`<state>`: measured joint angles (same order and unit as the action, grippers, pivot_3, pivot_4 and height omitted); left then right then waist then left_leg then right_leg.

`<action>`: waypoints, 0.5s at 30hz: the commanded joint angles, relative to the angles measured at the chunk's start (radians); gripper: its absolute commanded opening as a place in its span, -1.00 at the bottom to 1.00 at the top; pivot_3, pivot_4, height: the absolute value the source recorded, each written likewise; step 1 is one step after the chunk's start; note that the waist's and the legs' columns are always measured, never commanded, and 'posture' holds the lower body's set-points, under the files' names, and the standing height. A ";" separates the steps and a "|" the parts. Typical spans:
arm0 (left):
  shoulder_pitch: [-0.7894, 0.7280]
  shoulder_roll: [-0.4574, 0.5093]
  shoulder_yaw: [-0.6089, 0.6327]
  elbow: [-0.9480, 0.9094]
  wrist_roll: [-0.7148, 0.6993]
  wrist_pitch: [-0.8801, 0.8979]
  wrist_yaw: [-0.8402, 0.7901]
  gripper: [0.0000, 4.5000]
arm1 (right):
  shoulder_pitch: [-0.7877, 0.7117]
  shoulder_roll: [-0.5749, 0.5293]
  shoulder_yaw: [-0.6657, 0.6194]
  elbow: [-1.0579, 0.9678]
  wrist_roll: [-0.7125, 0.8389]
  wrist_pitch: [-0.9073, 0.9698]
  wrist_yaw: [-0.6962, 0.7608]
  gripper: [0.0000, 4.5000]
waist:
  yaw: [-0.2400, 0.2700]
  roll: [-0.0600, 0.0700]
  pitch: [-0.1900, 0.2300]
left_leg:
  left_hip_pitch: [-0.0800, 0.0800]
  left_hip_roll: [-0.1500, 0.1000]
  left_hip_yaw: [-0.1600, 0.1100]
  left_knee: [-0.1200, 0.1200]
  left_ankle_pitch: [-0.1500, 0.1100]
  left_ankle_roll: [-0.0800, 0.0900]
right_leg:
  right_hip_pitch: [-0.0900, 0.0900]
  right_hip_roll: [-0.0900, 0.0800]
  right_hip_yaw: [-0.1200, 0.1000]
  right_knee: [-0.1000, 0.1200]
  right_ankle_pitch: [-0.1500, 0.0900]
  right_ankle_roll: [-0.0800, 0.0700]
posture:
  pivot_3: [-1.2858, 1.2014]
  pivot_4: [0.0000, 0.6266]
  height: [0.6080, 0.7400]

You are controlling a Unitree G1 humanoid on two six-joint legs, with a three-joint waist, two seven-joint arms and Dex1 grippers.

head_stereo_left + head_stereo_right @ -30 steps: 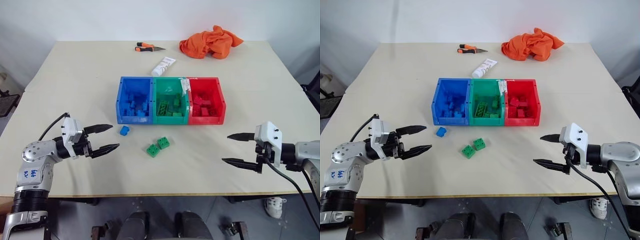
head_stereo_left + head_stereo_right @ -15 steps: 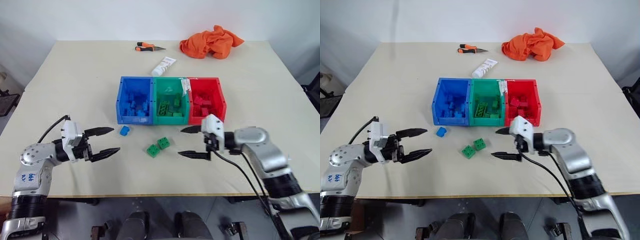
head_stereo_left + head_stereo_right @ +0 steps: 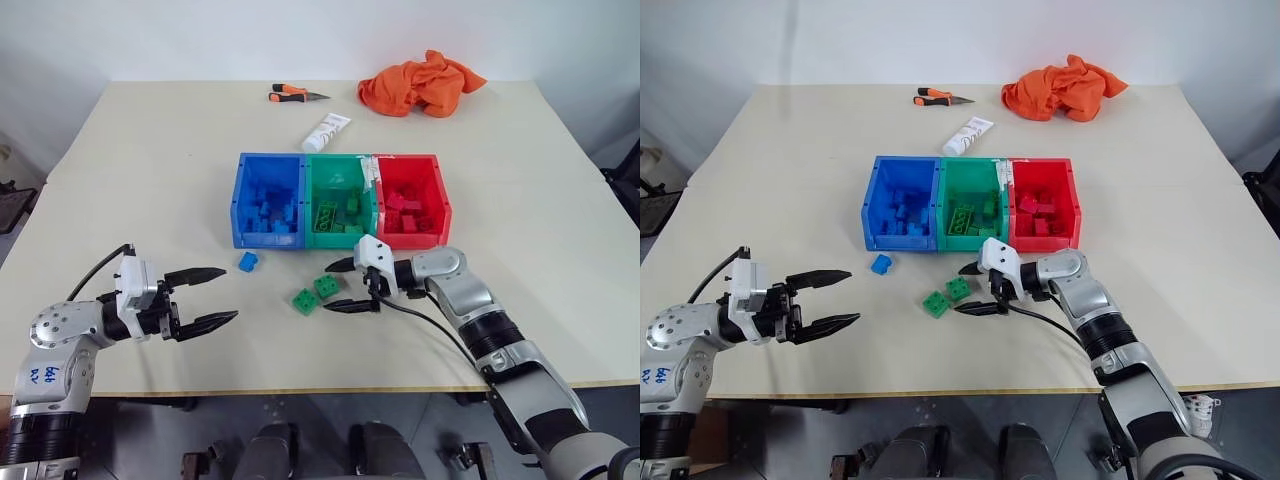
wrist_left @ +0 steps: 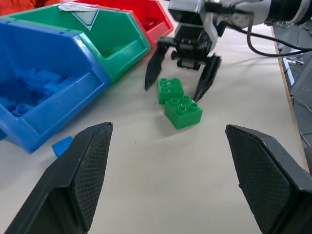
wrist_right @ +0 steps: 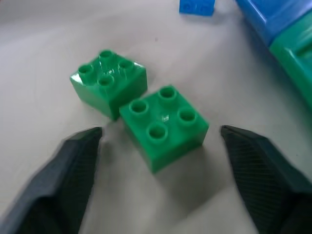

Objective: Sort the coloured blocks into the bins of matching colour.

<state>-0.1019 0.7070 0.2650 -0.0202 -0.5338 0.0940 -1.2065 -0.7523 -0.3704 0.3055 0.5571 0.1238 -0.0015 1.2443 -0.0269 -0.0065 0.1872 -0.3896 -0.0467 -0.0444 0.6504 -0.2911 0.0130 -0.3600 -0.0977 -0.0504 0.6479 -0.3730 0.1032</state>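
Three joined bins stand mid-table: blue (image 3: 238, 203), green (image 3: 340, 158) and red (image 3: 442, 205), each holding several blocks of its own colour. Two green blocks (image 3: 327, 286) (image 3: 305, 300) lie side by side on the table in front of the green bin. A small blue block (image 3: 248, 261) lies in front of the blue bin. My right gripper (image 3: 329, 287) is open, its fingers (image 5: 73, 180) on either side of the nearer green block (image 5: 164, 126) with gaps on both sides. My left gripper (image 3: 229, 294) hovers open and empty, left of the blue block.
An orange cloth (image 3: 420, 82) lies at the far right of the table. A white tube (image 3: 327, 131) lies behind the bins. An orange-handled tool (image 3: 295, 95) is at the far edge. Bare table spreads to the left and right of the bins.
My right arm has swung in from the table's right side to the green blocks, and its fingers have narrowed. The left gripper has drawn back a little, still open.
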 commanded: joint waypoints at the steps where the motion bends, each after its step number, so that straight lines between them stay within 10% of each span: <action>1: 0.006 0.001 0.030 -0.035 -0.028 -0.003 0.013 0.76 | -0.007 0.006 -0.024 -0.011 0.003 -0.021 0.003 0.13 | -0.001 0.000 0.000 | 0.000 0.000 0.000 0.000 0.000 0.000 | 0.000 0.000 0.000 0.000 0.000 0.000 | 0.03 -0.52 1.00; 5: -0.005 -0.002 0.023 -0.028 -0.027 -0.004 0.018 0.76 | 0.015 -0.004 -0.050 -0.103 0.031 0.009 -0.012 -0.38 | -0.001 0.000 0.000 | 0.000 0.000 0.000 0.000 0.000 0.000 | -0.001 0.000 0.000 0.002 0.000 0.000 | 0.03 -0.52 1.00; 15: -0.062 -0.022 -0.002 0.014 -0.012 -0.011 0.023 0.76 | 0.074 -0.055 -0.139 -0.363 0.086 0.157 -0.097 -0.38 | 0.001 0.000 0.000 | 0.000 0.000 0.000 0.000 0.000 0.000 | 0.000 0.000 0.000 0.001 0.000 0.000 | 0.03 -0.52 1.00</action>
<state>-0.1510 0.6863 0.2562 -0.0053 -0.5388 0.0933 -1.1853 -0.6605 -0.4132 0.2164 0.2515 0.1855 0.1371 1.1759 -0.0257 -0.0064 0.1872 -0.3895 -0.0467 -0.0442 0.6506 -0.2913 0.0127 -0.3605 -0.0977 -0.0500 0.6490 -0.3730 0.1032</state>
